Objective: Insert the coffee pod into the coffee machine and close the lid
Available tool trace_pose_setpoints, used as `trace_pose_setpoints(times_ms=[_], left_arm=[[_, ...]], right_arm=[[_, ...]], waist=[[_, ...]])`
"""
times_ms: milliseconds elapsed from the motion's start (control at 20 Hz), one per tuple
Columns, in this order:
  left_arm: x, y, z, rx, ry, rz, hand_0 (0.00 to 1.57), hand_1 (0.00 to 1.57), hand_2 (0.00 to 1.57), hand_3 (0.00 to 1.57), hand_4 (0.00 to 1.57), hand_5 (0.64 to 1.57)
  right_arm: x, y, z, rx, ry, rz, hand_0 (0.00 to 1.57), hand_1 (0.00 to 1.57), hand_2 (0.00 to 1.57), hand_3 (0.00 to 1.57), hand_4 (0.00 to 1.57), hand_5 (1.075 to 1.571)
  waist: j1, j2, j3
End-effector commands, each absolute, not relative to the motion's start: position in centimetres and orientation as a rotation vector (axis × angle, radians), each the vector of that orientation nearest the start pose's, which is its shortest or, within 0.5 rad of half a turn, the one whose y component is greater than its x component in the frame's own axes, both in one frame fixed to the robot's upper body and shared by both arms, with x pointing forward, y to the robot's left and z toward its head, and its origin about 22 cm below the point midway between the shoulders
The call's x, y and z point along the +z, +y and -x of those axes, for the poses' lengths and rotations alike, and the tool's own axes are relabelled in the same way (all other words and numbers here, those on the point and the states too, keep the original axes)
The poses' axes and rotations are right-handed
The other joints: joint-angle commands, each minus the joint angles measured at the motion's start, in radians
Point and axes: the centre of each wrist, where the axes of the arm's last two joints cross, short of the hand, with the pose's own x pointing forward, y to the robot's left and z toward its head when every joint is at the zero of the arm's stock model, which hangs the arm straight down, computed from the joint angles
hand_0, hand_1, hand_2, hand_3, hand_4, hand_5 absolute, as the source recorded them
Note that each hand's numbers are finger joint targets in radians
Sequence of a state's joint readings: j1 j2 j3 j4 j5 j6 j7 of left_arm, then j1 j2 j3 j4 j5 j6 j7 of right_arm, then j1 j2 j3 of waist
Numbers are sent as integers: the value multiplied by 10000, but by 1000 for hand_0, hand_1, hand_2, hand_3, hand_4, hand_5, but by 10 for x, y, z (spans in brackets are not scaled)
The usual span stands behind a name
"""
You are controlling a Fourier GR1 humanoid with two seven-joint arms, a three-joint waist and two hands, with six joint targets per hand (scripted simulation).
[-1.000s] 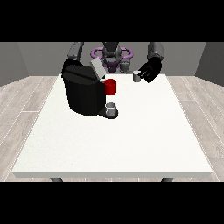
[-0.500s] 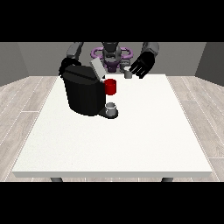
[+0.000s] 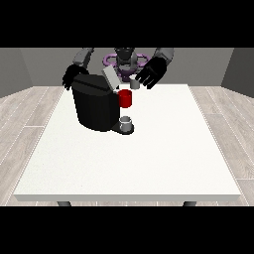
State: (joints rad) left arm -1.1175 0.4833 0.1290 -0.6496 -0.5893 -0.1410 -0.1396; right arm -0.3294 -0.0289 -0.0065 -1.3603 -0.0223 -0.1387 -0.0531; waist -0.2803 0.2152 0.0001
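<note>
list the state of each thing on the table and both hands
coffee machine: upright, lid raised
pod: held at the fingers of the hand at the view's right, above the table
cup: upright on the machine's tray
hand at the view's left: behind the machine, fingers unclear

Hand at the view's right [image 3: 151, 73] — with coffee pod [image 3: 134, 85] — now nearer the coffee machine [image 3: 95, 101].

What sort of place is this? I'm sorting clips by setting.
Probably a bare test room set up as a coffee corner: a white table holding a coffee machine, wood-look floor, grey walls.
</note>
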Motion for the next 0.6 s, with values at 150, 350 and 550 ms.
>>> trace_pose_setpoints(times_ms=[150,350,550], left_arm=[[226,281,-458,-8106,-16911,-7287,1262,1262,1297,1237,494,1571],[238,271,-459,-8509,-17140,-7430,1307,1307,1328,1239,487,1571],[224,271,-460,-8400,-16891,-7435,1305,1305,1326,1229,500,1571]], right_arm=[[44,-199,-318,-10,-17175,730,0,0,0,0,541,1571],[55,-207,-327,-331,-17523,629,0,0,0,0,459,1571],[41,-199,-315,-320,-17487,504,0,0,0,0,519,1571]], waist=[[-151,165,-2],[-187,348,0],[-280,441,0]])
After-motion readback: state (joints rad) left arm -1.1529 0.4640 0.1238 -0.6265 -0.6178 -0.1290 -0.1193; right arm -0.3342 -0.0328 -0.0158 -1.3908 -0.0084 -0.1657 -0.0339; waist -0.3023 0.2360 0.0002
